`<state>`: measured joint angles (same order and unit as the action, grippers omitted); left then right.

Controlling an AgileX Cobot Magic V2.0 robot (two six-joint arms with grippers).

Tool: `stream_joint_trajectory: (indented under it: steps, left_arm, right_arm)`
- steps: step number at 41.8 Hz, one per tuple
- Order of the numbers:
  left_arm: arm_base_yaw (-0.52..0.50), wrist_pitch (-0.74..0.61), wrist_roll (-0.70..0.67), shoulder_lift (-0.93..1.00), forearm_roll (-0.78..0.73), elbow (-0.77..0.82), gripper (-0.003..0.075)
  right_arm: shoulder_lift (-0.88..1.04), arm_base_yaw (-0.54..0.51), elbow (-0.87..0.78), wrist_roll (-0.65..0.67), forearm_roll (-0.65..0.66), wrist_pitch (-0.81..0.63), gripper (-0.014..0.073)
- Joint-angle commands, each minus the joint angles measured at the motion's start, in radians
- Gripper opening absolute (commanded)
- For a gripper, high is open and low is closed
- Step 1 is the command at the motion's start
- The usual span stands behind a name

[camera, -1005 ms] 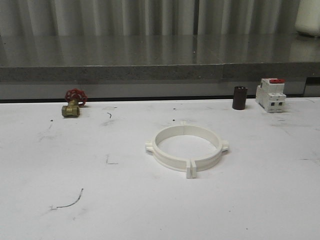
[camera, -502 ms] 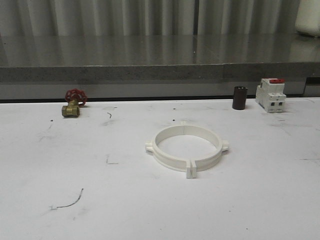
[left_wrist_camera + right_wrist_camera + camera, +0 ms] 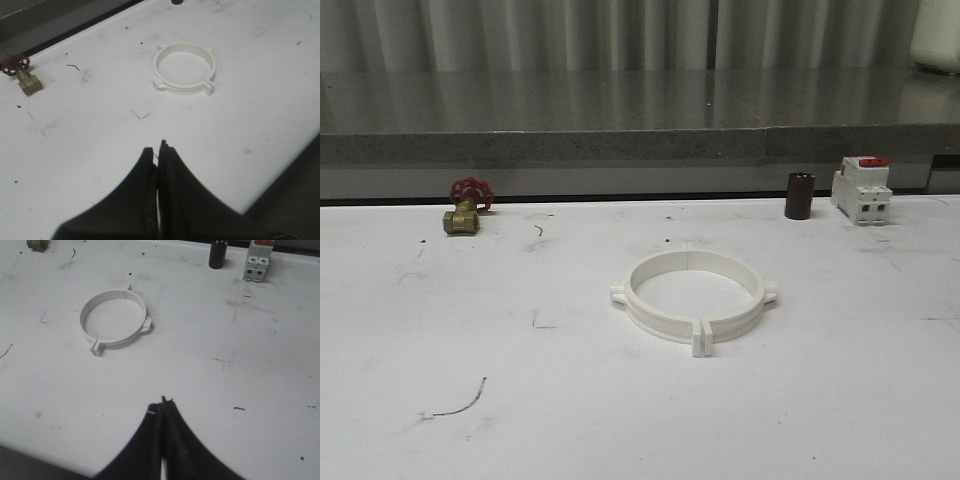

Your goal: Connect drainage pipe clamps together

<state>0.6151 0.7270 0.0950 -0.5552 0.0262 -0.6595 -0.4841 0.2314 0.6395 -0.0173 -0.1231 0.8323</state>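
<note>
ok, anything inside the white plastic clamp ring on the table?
Nothing but bare white tabletop shows inside the white plastic clamp ring. The front view's near wall hides a thin strip of the inside; both wrist views look down into it and show it bare.

Joined clamps (image 3: 114, 320) — right gripper (image 3: 163, 402) closed

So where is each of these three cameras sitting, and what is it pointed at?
Front view: looks forward, low over the white table, at the white plastic ring of two pipe clamps; no arm in it.
Left wrist view: on the left arm, looking down at the table; the shut black left gripper is in the foreground.
Right wrist view: on the right arm, likewise; the shut black right gripper is in the foreground.
All three share the clamp ring; both wrist views also catch the brass valve with a red handwheel.
</note>
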Motion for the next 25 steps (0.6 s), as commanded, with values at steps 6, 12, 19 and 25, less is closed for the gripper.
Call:
stream_joint_trajectory:
  steps: [6, 12, 19, 25]
  left_arm:
    - [-0.12, -0.073, -0.002, 0.082, 0.01, -0.028, -0.002]
    - [-0.254, -0.134, -0.002, 0.159, 0.006, 0.042, -0.002]
    - [-0.401, -0.4, -0.002, 0.303, -0.005, 0.239, -0.002]
    - [-0.489, -0.549, -0.002, 0.421, -0.005, 0.416, -0.002]
  right_arm:
    - [-0.003, -0.005, 0.026, -0.005, -0.002, -0.059, -0.0069]
    - [-0.003, -0.005, 0.026, -0.005, -0.002, -0.059, -0.0069]
    - [-0.003, -0.005, 0.026, -0.005, -0.002, -0.059, -0.0069]
    - [-0.003, -0.005, 0.026, -0.005, -0.002, -0.059, -0.0069]
